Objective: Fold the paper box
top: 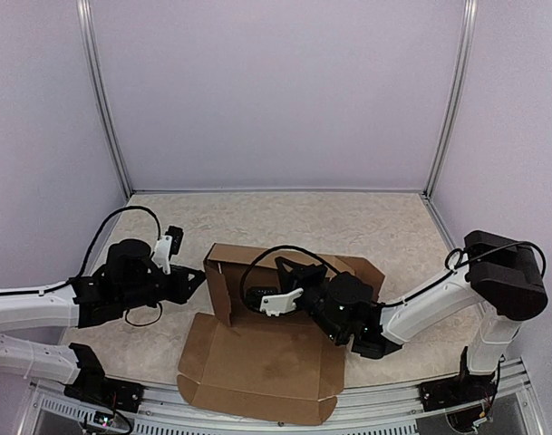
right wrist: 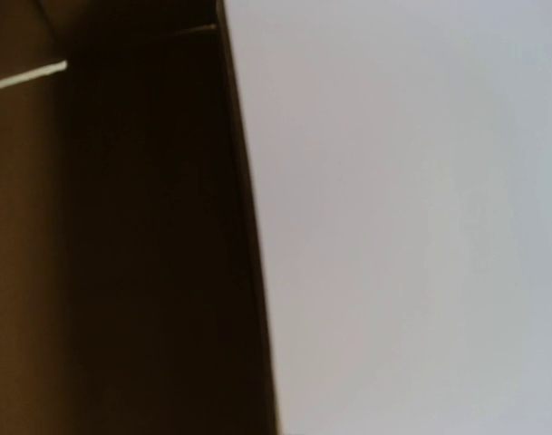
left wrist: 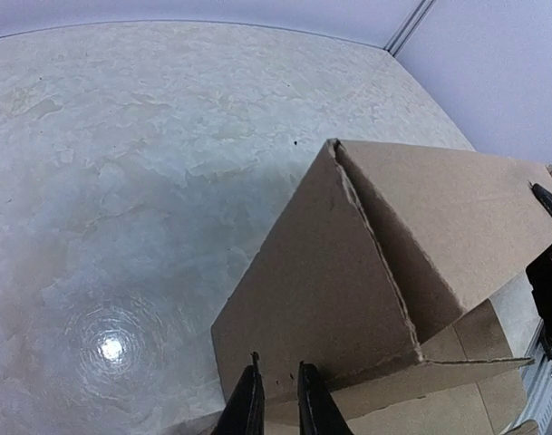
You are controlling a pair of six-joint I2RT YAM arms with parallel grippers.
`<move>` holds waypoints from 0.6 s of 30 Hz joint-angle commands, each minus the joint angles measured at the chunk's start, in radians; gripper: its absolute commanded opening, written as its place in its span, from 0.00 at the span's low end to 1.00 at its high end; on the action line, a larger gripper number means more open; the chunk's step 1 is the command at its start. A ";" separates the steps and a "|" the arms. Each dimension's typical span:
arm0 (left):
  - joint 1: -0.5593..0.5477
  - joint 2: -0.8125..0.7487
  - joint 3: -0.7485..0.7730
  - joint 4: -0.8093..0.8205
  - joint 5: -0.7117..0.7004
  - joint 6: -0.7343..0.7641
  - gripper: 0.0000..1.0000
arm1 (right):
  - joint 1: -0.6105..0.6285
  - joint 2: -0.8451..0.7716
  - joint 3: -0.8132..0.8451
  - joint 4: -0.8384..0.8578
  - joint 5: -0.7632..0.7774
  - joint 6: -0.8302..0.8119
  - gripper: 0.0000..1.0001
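While the left gripper (left wrist: 276, 370), seen by its own wrist camera, holds its fingers a slit apart just before an upright wall of the paper box (left wrist: 348, 272), the top view shows the closed right gripper (top: 257, 295) inside that half-raised box, mid-table (top: 348, 222), front panel lying flat.
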 commanded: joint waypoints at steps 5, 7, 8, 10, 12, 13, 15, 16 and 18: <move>-0.056 0.032 -0.009 -0.004 -0.049 0.027 0.15 | 0.019 0.030 -0.017 -0.006 0.018 0.036 0.00; -0.068 0.037 -0.009 -0.011 -0.069 0.028 0.17 | 0.020 0.030 -0.017 -0.006 0.018 0.036 0.00; -0.073 0.041 -0.008 -0.011 -0.073 0.029 0.17 | 0.020 0.030 -0.017 -0.006 0.018 0.038 0.00; -0.081 0.051 -0.007 -0.011 -0.082 0.030 0.18 | 0.019 0.033 -0.017 -0.005 0.019 0.039 0.00; -0.088 0.063 -0.002 -0.007 -0.086 0.033 0.18 | 0.019 0.036 -0.017 -0.002 0.020 0.039 0.00; -0.093 0.068 -0.001 -0.006 -0.091 0.035 0.19 | 0.020 0.036 -0.017 -0.002 0.022 0.039 0.00; -0.099 0.086 0.003 -0.002 -0.095 0.037 0.20 | 0.020 0.036 -0.019 0.000 0.022 0.041 0.00; -0.102 0.093 0.006 0.000 -0.095 0.037 0.20 | 0.021 0.037 -0.019 0.000 0.022 0.042 0.00; -0.110 0.108 0.014 0.005 -0.099 0.039 0.20 | 0.021 0.037 -0.021 -0.001 0.024 0.045 0.00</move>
